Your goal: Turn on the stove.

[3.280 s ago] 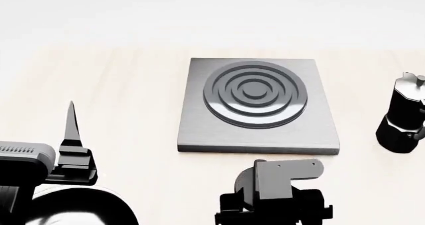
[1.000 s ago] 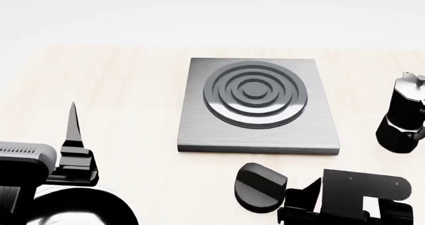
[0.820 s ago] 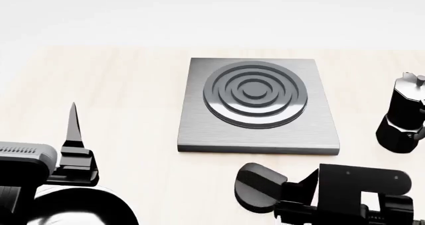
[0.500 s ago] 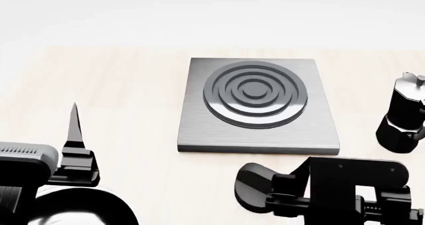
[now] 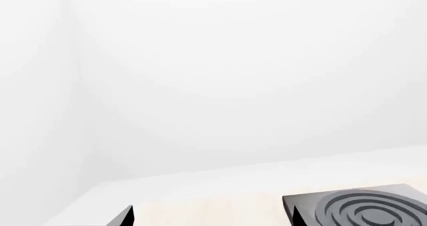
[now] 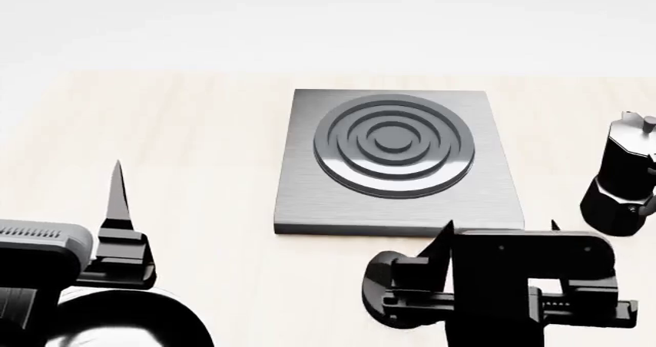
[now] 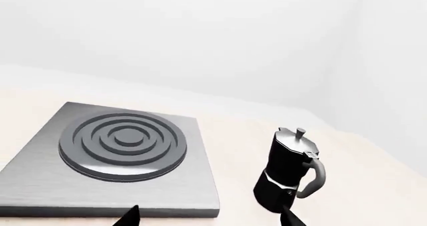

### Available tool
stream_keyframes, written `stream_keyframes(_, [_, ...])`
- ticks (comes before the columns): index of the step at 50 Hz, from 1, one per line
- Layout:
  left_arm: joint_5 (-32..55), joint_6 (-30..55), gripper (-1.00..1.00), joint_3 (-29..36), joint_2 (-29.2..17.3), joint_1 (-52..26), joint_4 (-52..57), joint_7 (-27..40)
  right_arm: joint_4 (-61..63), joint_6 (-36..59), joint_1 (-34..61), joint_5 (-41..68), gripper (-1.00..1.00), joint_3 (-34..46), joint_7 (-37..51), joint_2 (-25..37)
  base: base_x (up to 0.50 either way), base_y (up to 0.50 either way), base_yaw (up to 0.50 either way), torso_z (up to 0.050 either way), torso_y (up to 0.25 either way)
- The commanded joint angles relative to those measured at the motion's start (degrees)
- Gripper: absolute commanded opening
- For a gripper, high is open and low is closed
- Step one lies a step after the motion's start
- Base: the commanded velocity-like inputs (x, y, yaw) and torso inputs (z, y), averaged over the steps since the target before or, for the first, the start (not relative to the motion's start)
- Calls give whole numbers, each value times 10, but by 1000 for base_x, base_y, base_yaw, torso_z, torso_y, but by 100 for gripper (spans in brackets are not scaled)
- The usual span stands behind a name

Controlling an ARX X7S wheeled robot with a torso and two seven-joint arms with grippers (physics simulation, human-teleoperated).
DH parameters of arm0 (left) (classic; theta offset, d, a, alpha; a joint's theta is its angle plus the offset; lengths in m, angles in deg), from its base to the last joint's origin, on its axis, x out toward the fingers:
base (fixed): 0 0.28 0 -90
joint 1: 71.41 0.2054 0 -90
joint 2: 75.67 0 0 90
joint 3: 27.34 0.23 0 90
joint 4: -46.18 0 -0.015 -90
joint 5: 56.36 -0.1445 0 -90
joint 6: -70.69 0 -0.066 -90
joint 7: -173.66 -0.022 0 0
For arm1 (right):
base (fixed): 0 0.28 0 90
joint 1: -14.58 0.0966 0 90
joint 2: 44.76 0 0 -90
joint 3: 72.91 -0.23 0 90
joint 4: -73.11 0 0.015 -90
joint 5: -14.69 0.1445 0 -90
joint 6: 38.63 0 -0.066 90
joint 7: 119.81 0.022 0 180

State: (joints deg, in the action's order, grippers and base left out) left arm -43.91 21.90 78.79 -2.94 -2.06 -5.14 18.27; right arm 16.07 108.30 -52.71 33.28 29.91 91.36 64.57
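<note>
Far to the left of the stove (image 6: 398,161), the left gripper (image 6: 116,201) stands with jaws apart, holding nothing. The slab looks heavy and stiff. Its small knob (image 6: 395,289) lies just before the stove's near edge; the ridge is probably the place to pinch. The right gripper (image 6: 500,236) hangs beside the knob, jaws apart. The moka pot (image 6: 621,182) stands right of the stove.

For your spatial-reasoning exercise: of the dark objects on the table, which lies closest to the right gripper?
The round black knob, just in front of the stove slab. The right gripper hangs right beside it, while the moka pot stands farther off at the table's right.
</note>
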Motion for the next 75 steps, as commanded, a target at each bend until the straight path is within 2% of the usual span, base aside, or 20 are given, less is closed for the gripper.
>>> stream_keyframes(1, [2,-3,100,3,-1,0,-4,1,24,8,8,0,100,15,2,3,0,0,0,0,0])
stream_keyframes(10, [4,-3,100,4,-1,-2,-7,2,53,23,22,-9,100,41,10,7,0,0,0,0,0])
stream_keyframes(47, [11,-1,100,7,-5,-4,-1,9,152,82,54,5,100,66,28,4,0,0,0,0,0])
stream_keyframes(75, [15,0,100,11,-9,-5,0,12,180,84,64,11,100,75,37,0,0,0,0,0,0])
